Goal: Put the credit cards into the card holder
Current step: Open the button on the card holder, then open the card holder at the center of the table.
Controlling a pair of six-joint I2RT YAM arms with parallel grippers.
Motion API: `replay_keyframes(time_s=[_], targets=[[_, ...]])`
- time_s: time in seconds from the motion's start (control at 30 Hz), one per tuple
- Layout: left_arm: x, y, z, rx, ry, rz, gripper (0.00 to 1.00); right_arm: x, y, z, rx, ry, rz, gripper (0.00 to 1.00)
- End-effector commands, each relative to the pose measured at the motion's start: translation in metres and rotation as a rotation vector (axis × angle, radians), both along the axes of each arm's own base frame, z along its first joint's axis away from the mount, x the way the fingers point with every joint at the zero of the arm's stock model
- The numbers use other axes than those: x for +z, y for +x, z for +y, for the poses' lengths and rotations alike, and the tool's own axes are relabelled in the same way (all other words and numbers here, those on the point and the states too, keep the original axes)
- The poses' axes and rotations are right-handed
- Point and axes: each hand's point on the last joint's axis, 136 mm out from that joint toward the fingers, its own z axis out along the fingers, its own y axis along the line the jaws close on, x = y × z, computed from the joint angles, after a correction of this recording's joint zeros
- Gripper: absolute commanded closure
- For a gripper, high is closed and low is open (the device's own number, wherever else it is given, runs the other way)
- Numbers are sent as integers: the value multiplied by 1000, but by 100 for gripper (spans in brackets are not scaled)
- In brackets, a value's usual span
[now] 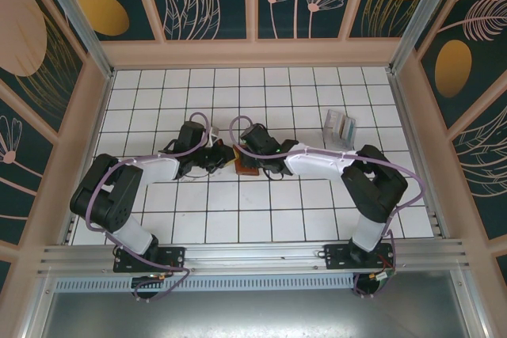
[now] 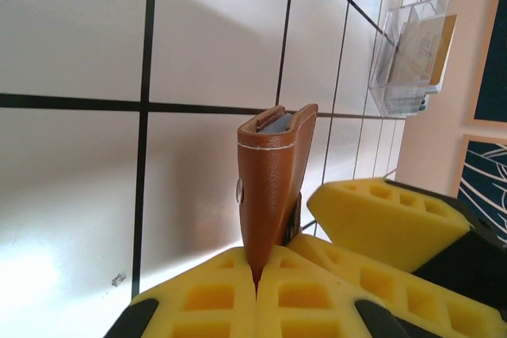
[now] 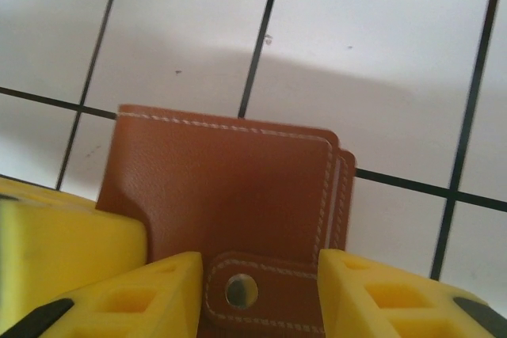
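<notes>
A white tiled worktop [image 1: 261,219] with black grid lines lies inside walls of dark floral panels. At its middle, one small brown leather folding card holder [image 2: 273,187] stands on edge between the two arms. The left end effector [image 2: 255,268] has its yellow fingers pressed together on the holder's lower edge. The right end effector [image 3: 261,275] has a finger on either side of the snap tab; I cannot tell whether it grips. One light blue credit card [image 2: 277,123] edge shows in the holder's top. One clear plastic packet [image 1: 340,127] stands well apart at the far right, its print too small to read.
</notes>
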Motion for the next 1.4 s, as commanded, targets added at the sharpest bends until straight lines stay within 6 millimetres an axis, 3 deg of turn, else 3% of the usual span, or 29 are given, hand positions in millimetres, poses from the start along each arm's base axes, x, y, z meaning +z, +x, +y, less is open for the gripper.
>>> replay_keyframes(time_s=[0.0, 0.2, 0.3, 0.5, 0.7, 0.8, 0.93, 1.07, 1.2, 1.37], targets=[[3, 4, 5, 28, 30, -31, 100, 3, 1, -20, -59, -86, -15, 59], [-5, 3, 6, 39, 29, -18, 100, -6, 3, -37, -87, -136, -25, 67], [-6, 2, 3, 23, 23, -12, 100, -10, 4, -41, -104, -139, -12, 78], [-11, 1, 5, 18, 41, -12, 100, 0, 6, -40, -98, -82, -16, 100], [-21, 1, 5, -1, 59, -14, 100, 6, 7, -49, -103, -26, -1, 100], [-29, 2, 3, -33, 77, -11, 68, 7, 8, -54, -91, 25, 6, 100], [-35, 0, -1, -73, 72, -23, 47, 26, 3, -47, -27, 170, 20, 100], [-31, 4, -6, -92, 50, -43, 43, 63, 0, -39, 9, 266, -7, 100], [-15, 9, -10, -83, -12, -92, 39, 94, -3, -27, 53, 354, -21, 100], [5, 10, -11, -58, -195, -66, 36, 90, -6, -23, 56, 389, 0, 100]])
